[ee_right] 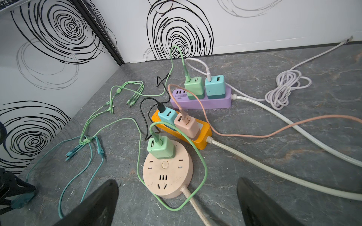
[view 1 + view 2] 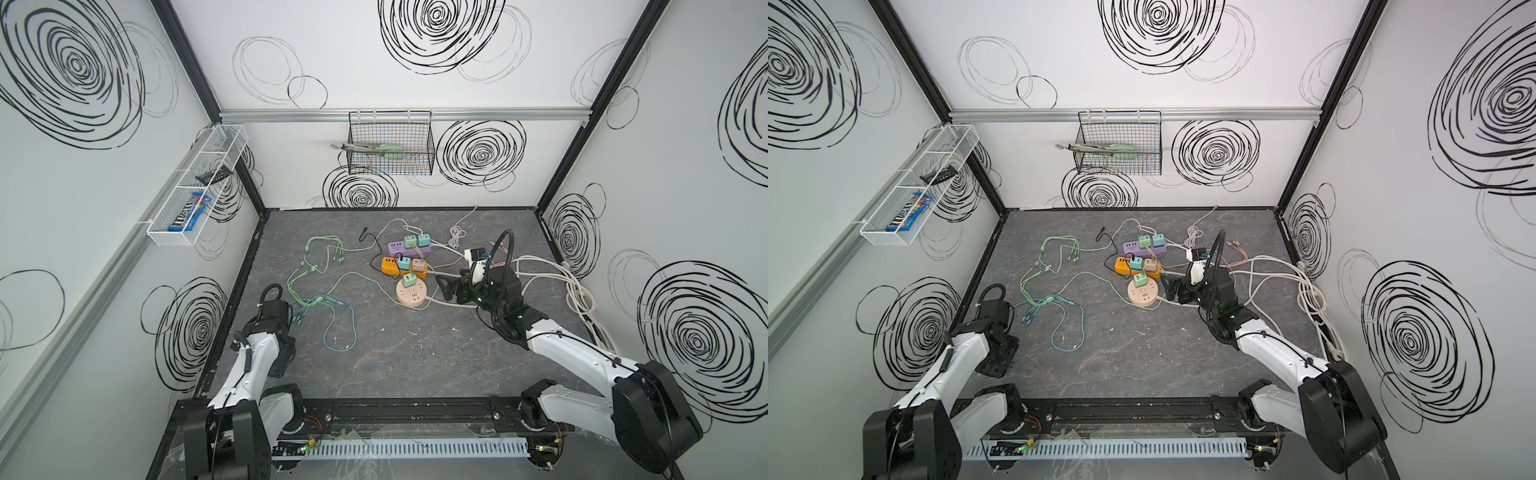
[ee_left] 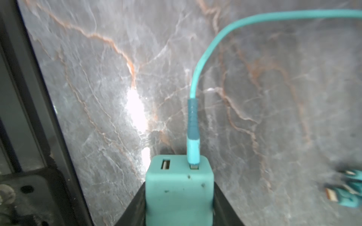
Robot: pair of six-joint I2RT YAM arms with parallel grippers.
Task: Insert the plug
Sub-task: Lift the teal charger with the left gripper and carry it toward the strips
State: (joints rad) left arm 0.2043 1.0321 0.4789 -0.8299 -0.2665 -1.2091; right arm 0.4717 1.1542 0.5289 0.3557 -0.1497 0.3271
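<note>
The left gripper (image 3: 179,184) is squeezing a teal charger (image 3: 179,192) right now, with its fingers (image 3: 135,207) pressing flat against both sides. A teal cable (image 3: 197,74) is sitting in one of the charger's two USB ports and curving away over the table (image 3: 274,107). All this is happening at the near left of the table, right by the black frame edge and well apart from the strips. I can't tell whether the charger is resting on the table or hanging just above it. In both top views the left wrist is covering the charger, so only the wrist views are showing it.

The right gripper (image 2: 454,289) is hanging wide open with nothing between its jaws. It's hovering low, just beside the round strip (image 1: 168,187), on that strip's right in both top views. The round strip is carrying a green charger (image 1: 160,146) with a green cable (image 1: 204,170) looping around it. Just behind it, the orange strip (image 1: 204,137) is holding a blue charger (image 1: 167,115) and a pink charger (image 1: 186,125). The purple strip (image 1: 207,102) is lying a bit farther back. Thick white cords (image 1: 274,166) are trailing off from the strips toward the right wall.
</note>
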